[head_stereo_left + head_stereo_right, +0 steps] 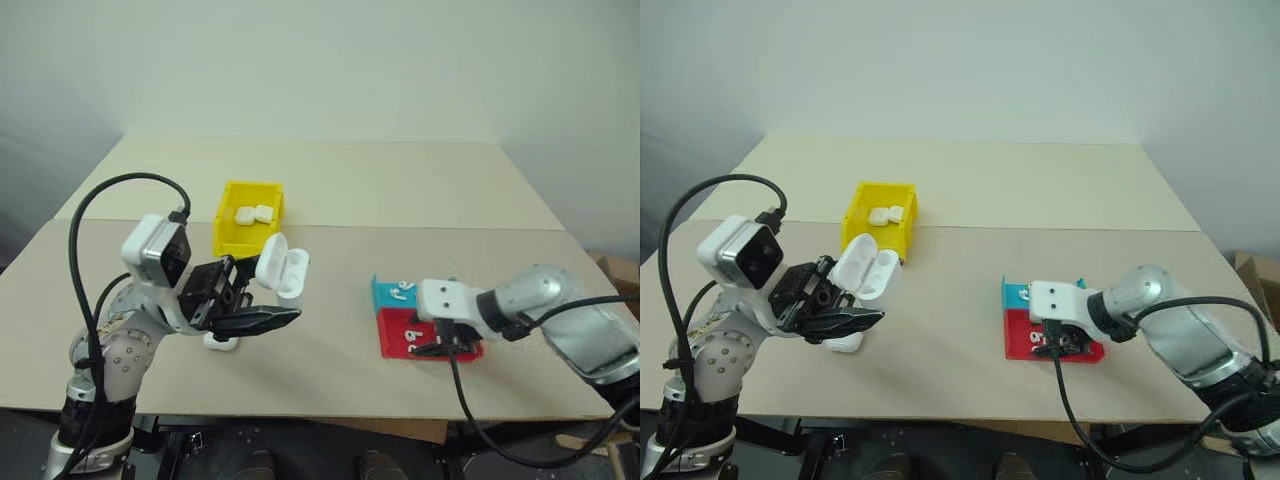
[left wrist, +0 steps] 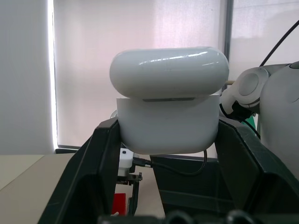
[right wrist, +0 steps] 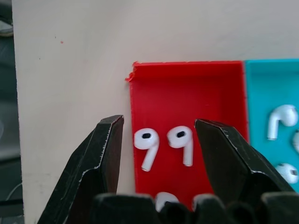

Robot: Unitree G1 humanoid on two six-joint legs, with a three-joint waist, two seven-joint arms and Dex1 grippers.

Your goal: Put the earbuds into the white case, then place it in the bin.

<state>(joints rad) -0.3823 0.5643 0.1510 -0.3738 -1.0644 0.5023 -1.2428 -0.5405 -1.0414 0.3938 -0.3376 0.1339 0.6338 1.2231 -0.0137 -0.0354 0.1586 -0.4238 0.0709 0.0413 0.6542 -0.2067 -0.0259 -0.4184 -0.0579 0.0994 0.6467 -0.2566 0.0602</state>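
The white case is smooth, glossy plastic, with bright highlights on its lid. The earbuds are glossy white plastic. The red tray looks matt plastic, its corner rough. The table is matt beige.

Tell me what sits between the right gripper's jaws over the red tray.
In the right wrist view, two earbuds lie side by side in the red tray, framed by the open jaws of the right gripper, neither yet gripped.

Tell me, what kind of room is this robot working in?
Probably a robot test room or lab, not a home. A plain beige tabletop stands against a bare pale wall, a blind-covered window is nearby, and small yellow, red and teal plastic sorting bins sit neatly laid out.
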